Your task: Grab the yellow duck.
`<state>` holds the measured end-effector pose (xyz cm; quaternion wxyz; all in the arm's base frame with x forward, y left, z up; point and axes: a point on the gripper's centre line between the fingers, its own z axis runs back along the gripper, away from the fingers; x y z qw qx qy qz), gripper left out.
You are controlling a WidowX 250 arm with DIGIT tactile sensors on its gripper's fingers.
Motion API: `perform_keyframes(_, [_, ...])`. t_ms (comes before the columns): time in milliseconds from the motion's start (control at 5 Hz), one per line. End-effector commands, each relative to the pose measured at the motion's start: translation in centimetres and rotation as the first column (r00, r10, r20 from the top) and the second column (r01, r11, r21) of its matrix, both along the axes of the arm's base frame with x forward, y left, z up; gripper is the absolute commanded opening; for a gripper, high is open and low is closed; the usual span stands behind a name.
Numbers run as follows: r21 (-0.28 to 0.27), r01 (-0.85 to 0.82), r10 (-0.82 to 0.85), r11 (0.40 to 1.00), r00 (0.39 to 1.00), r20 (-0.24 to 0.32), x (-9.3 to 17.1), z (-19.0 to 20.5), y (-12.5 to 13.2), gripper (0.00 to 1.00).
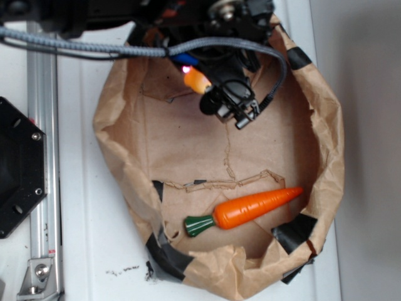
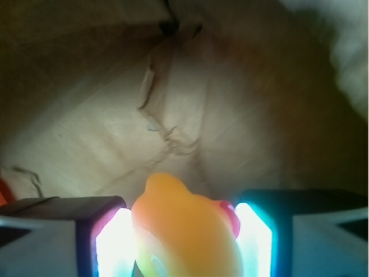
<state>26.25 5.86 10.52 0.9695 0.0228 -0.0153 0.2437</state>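
Grasp step, by the look of it. Gripper clenched on duck: wrist view shows glowing pads tight vs. both sides of the toy, beak to the right. Exterior view: duck mostly hidden under arm, near far wall of paper bag, well apart from carrot. Next, prob. straight lift w/ grip kept firm, clear of bag rim; soft round toy could squirt out.

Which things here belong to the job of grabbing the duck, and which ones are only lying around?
For the job:
- yellow duck, between the fingers
- gripper, closed on the duck

Only lying around:
- carrot, lower in the bag
- paper bag, which holds both toys
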Motion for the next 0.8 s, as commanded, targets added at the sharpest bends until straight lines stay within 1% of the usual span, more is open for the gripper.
perform_keyframes(0, [0.013,0.188,-0.188,0.982,0.975,0.116,-0.8,1.8,-2.0,0.0])
perform_keyframes(200, [-0.017,0.252,-0.247,0.968,0.958,0.148,-1.7,3.0,-2.4,0.0])
perform_keyframes(400, [0.013,0.234,-0.232,0.972,0.955,0.185,-2.3,3.3,-3.2,0.0])
perform_keyframes(600, [0.012,0.221,-0.219,0.975,0.96,0.177,-1.6,3.0,-3.0,0.0])
